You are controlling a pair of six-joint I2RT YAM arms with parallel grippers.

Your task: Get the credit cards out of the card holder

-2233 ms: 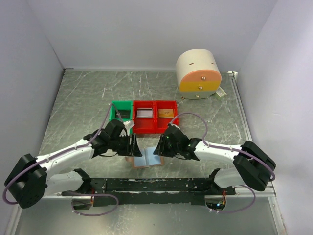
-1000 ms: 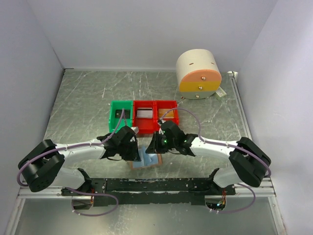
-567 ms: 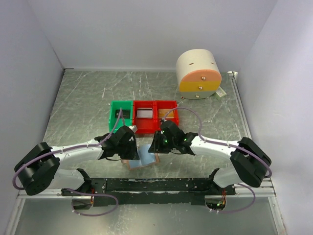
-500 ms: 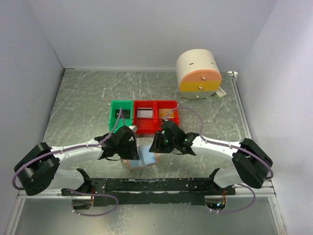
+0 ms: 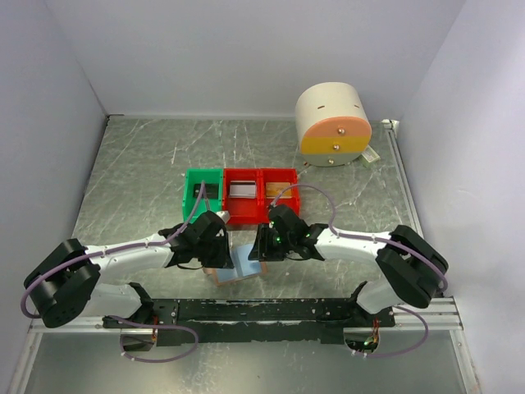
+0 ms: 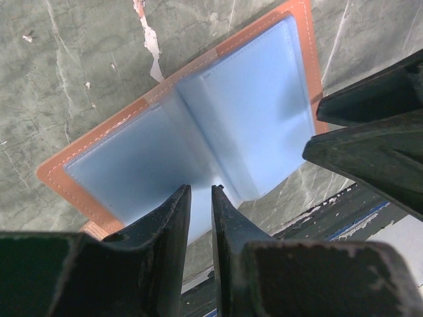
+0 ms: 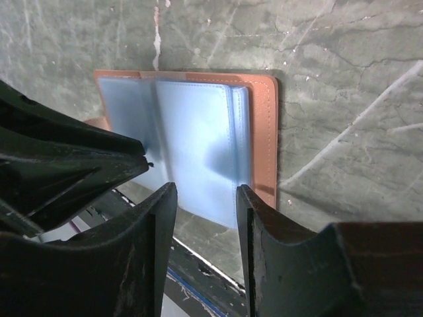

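I see the holder (image 5: 243, 264) lying open, blue lining up. Just beyond it, the green bin (image 5: 187, 187) holds a dark card (image 5: 205, 191), the middle red bin (image 5: 242, 212) a grey card (image 5: 242, 190), and the right red bin (image 5: 295, 182) a gold card (image 5: 279, 189). My right gripper (image 7: 206, 191) hangs spread over the holder's right half. The left gripper (image 6: 200, 191) is nearly pinched at its near edge; whether it grips, I can't tell.

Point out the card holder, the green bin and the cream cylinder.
card holder (image 6: 244, 112): left wrist view, on its pale blue lining.
green bin (image 5: 205, 171): top external view, on its far rim.
cream cylinder (image 5: 326, 107): top external view, on its cream curved side.
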